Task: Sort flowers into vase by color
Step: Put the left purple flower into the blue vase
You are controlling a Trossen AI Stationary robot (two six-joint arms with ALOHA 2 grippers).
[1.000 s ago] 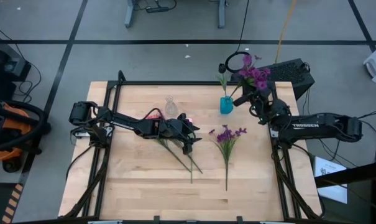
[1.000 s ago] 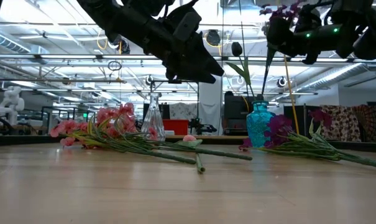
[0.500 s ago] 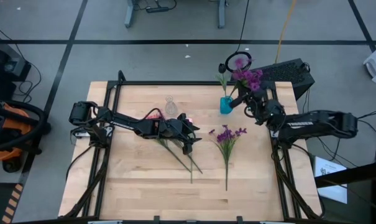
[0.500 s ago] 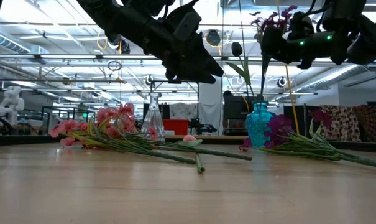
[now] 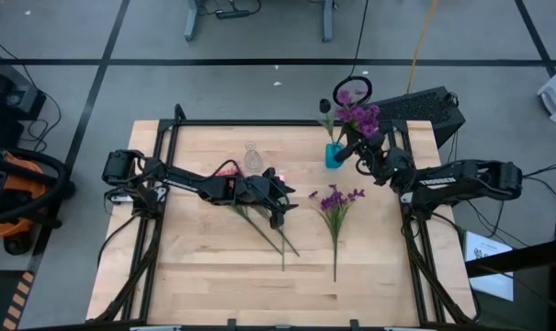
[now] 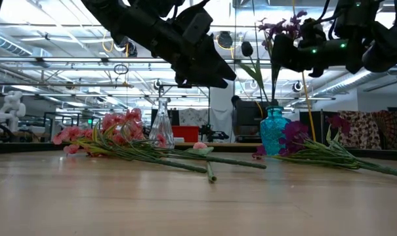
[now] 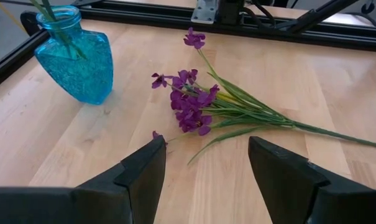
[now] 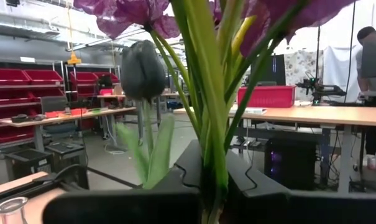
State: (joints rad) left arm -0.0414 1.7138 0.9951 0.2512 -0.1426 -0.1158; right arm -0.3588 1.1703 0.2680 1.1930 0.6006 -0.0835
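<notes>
My right gripper (image 5: pixel 354 150) (image 6: pixel 281 54) is up over the blue vase (image 5: pixel 334 155) (image 6: pixel 273 130) near the table's far edge, shut on a purple flower spray (image 5: pixel 358 115) (image 6: pixel 285 25). A dark tulip bud (image 8: pixel 142 68) on a green stem stands in that vase. My left gripper (image 5: pixel 282 200) (image 7: pixel 206 165) is open and hovers mid-table above the stems of the pink flowers (image 5: pixel 228 170) (image 6: pixel 113 128), which lie flat. Another purple spray (image 5: pixel 334 201) (image 7: pixel 197 109) lies flat to its right. A clear glass vase (image 5: pixel 252 158) (image 6: pixel 161 124) stands beyond the pink blossoms. My right gripper pinches the purple spray's bundle of green stems (image 8: pixel 207 140) between its two fingers, below the blossoms, coming level from the table's right and lying across the stems. The spray is upright and lifted, blossoms above the fingers. Its lower stem (image 6: pixel 274 85) runs down to the blue vase's mouth.
A black frame rail (image 5: pixel 259 122) runs along the table's far edge, with rails down both sides. A dark box (image 5: pixel 429 108) sits past the far right corner. Bare wood (image 5: pixel 213 276) lies toward the near edge. A person (image 8: pixel 369 93) stands in the room beyond.
My right gripper has moved toward the table's left and slightly down, carrying the purple spray closer over the blue vase; the spray now stands more upright. The left arm and the flowers on the table have stayed still.
</notes>
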